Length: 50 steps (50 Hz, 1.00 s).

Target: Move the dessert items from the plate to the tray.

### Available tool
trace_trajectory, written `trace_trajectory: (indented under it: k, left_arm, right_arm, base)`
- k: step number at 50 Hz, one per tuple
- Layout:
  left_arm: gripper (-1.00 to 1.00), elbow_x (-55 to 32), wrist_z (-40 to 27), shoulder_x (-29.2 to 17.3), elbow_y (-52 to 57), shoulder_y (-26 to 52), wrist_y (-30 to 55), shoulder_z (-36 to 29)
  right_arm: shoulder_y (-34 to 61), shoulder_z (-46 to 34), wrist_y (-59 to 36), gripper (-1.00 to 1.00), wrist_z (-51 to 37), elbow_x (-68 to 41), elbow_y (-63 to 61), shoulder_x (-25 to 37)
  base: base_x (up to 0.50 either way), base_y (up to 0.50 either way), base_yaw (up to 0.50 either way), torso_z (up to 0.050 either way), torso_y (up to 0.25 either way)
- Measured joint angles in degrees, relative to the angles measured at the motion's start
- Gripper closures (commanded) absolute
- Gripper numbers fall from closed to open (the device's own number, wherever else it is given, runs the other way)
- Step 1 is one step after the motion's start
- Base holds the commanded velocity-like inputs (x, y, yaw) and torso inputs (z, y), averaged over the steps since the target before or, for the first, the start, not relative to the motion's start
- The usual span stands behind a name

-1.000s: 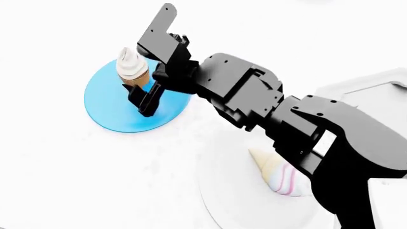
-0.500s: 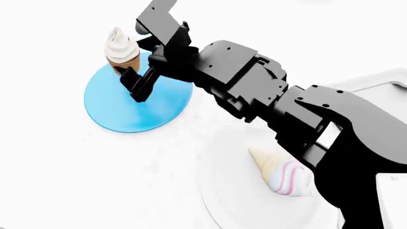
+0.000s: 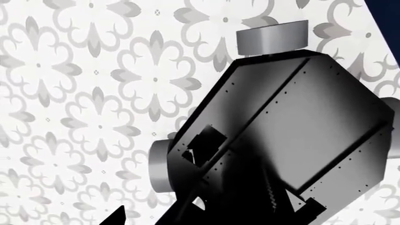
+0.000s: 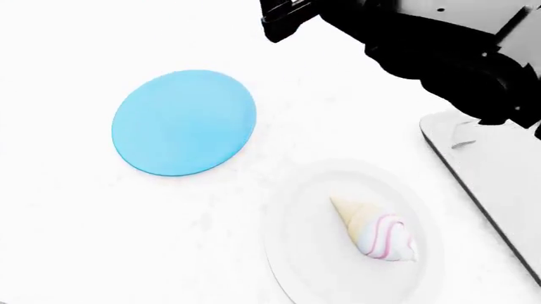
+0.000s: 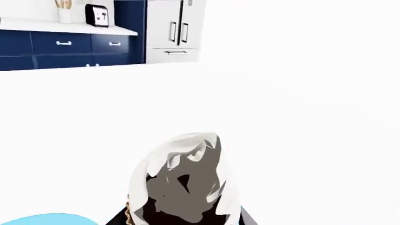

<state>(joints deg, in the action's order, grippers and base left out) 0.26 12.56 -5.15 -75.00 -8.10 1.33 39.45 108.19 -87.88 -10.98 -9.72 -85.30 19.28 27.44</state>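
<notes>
The cupcake (image 5: 185, 180), white swirled frosting over a brown wrapper, sits between the dark jaws of my right gripper (image 5: 184, 220), which is shut on it and holds it high in the air. In the head view the cupcake is out of frame, and only the right arm (image 4: 439, 50) shows at the top right. The cream cone-shaped sweet (image 4: 372, 231) with a pink-striped top lies on its side on the round white plate (image 4: 292, 253). The light grey-white tray (image 4: 498, 164) lies at the right edge. The left wrist view shows only a dark sliver (image 3: 119, 218) of my left gripper.
A blue round disc (image 4: 184, 122) lies bare on the white table, left of the plate. The left wrist view looks down on the robot's dark body (image 3: 293, 131) over a patterned floor. Blue cabinets (image 5: 69, 47) and a white fridge (image 5: 175, 30) stand far behind.
My right gripper has lifted the cupcake off the blue disc and carried it up and to the right, out of the head view. The disc is now bare. The cone sweet has not moved.
</notes>
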Motion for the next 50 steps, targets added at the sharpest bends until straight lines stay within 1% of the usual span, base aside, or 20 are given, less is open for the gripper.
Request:
trace_trajectory:
  k: [11,19,28,33,38,44,50]
  left_arm:
    - [-1.0,0.1,-1.8,-0.7,0.0,2.5,2.9,-1.8]
    - [-1.0,0.1,-2.8,-1.0,0.0,4.0,4.0,-3.3]
    - [-1.0,0.0,-3.4,-1.1,0.0,5.5,5.2,-4.6]
    - [-1.0,-0.1,-3.6,-1.2,0.0,6.2,5.7,-5.1]
    - [-1.0,-0.2,-3.7,-1.2,0.0,6.7,6.0,-5.6]
    - [-1.0,-0.3,-4.2,-1.3,0.0,7.2,6.1,-5.7]
    - [-1.0,-0.3,-4.5,-1.5,0.0,7.4,6.1,-5.7]
  right_arm:
    - [-1.5,0.1,-3.8,1.0,-16.5,-8.6,-19.6,20.2]
    - [-1.9,0.1,-5.7,1.0,-25.2,-12.7,-31.2,33.8]
    - [-2.9,0.0,-5.8,1.0,-30.9,-15.2,-40.9,47.1]
    - [-3.6,-0.3,-5.7,1.0,-32.6,-15.8,-44.3,52.5]
    - [-4.9,-1.2,-5.3,1.0,-33.8,-15.8,-46.2,56.4]
    - [-7.4,-3.5,-2.7,1.0,-34.7,-14.8,-46.2,59.2]
    - [-11.6,-7.2,2.3,1.0,-33.9,-13.2,-44.0,60.7]
  base:
    - [0.0,0.0,0.0,0.0,0.0]
    - [0.0,0.0,0.0,-0.018,0.25]
    - [-0.01,0.0,0.0,-0.018,0.25]
    - [0.0,0.0,0.0,-0.018,0.25]
    - [0.0,0.0,0.0,-0.018,0.25]
    - [0.0,0.0,0.0,0.0,0.0]
    - [0.0,0.0,0.0,0.0,0.0]
